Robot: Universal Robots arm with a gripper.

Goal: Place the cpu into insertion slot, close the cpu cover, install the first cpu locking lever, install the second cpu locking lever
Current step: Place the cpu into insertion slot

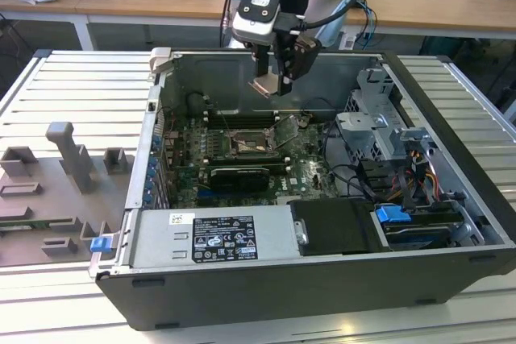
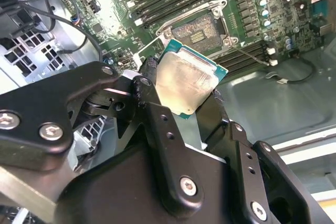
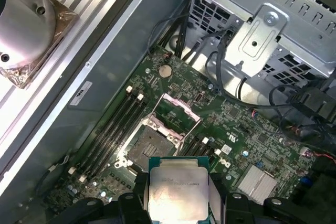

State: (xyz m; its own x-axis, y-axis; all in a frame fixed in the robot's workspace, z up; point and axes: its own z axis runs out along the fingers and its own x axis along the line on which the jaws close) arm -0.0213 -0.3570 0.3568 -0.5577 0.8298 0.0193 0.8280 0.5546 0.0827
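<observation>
Black two-finger gripper (image 1: 272,80) hangs inside the open dark grey metal computer case (image 1: 242,300). Its jaws are clamped on opposite edges of the cpu (image 2: 188,83), a small flat square chip with a silvery-grey top, held tilted between them. Below the jaws, well apart, the square insertion slot (image 3: 149,142) with dark centre and silver rim lies uncovered in the green circuit board (image 3: 249,140). The thin silver frame of the cpu cover (image 3: 177,113) is swung up at the slot's edge. Long black memory slots (image 3: 113,124) run beside the slot.
</observation>
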